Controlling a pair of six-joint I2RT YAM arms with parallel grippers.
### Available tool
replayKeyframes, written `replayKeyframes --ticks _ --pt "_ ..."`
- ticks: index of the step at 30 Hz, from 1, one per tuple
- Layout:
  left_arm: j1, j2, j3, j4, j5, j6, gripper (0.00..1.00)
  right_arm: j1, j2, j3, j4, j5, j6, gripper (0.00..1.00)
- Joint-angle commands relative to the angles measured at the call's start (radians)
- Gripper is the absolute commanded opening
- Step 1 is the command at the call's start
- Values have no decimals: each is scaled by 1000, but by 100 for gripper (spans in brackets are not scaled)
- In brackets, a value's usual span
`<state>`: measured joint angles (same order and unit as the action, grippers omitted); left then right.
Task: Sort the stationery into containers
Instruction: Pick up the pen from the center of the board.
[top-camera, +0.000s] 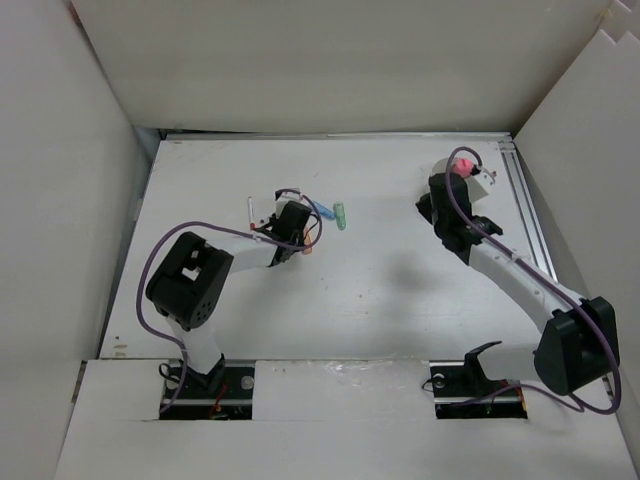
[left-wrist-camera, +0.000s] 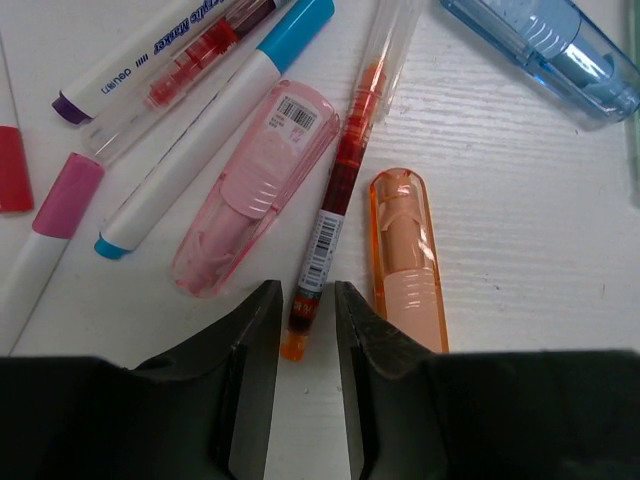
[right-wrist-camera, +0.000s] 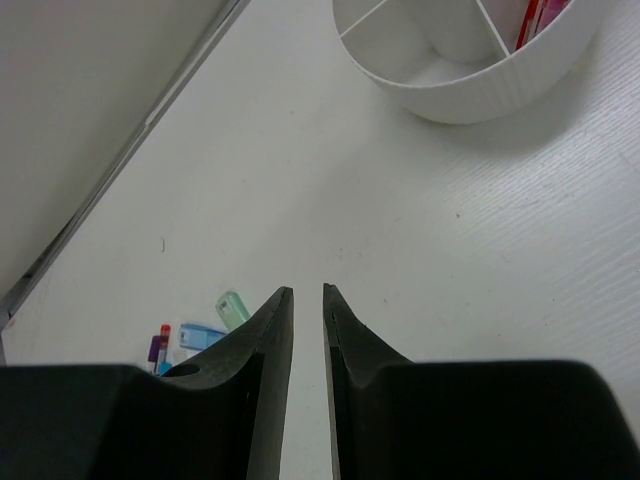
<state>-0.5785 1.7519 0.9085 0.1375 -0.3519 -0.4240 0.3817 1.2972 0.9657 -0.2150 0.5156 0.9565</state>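
In the left wrist view my left gripper (left-wrist-camera: 307, 300) is open, its fingertips (left-wrist-camera: 262, 310) on either side of the orange end of a clear pen with red ink (left-wrist-camera: 340, 190), with gaps on both sides. A pink eraser-like case (left-wrist-camera: 255, 190) lies left of the pen and an orange one (left-wrist-camera: 405, 255) right of it. White markers with blue ends (left-wrist-camera: 215, 120) and a pink-capped marker (left-wrist-camera: 55, 220) lie further left. My right gripper (right-wrist-camera: 308, 292) is empty, its jaws a narrow gap apart, near the white divided cup (right-wrist-camera: 470, 85), which holds red-pink items (right-wrist-camera: 535, 20).
A green case (left-wrist-camera: 545, 50) lies at the pile's far right. From above, my left gripper (top-camera: 283, 228) is over the pile, with a blue piece (top-camera: 322, 209) and a green piece (top-camera: 342, 215) beside it. My right gripper (top-camera: 440, 195) is by the cup (top-camera: 485, 180) near the right wall.
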Motion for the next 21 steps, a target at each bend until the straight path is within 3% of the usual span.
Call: replayKeyframes --ticks 1,7,9,11,16,21 --pt "2 11 26 -22 -12 2 22 16 -3 8 45 3 -13 24" --pt "2 -18 3 -22 11 2 0 25 -13 8 45 3 -13 24" --pt "2 -64 -20 -22 43 -7 0 25 -13 8 45 -11 -13 28" --pt "2 -104 -30 -22 80 -16 0 25 -24 18 45 -43 -24 39" --pt "-38 -282 -80 11 172 -16 0 92 -24 77 45 -241 -47 57" --pt "-49 -400 -114 100 376 4 0 163 -24 100 68 -399 -71 66"
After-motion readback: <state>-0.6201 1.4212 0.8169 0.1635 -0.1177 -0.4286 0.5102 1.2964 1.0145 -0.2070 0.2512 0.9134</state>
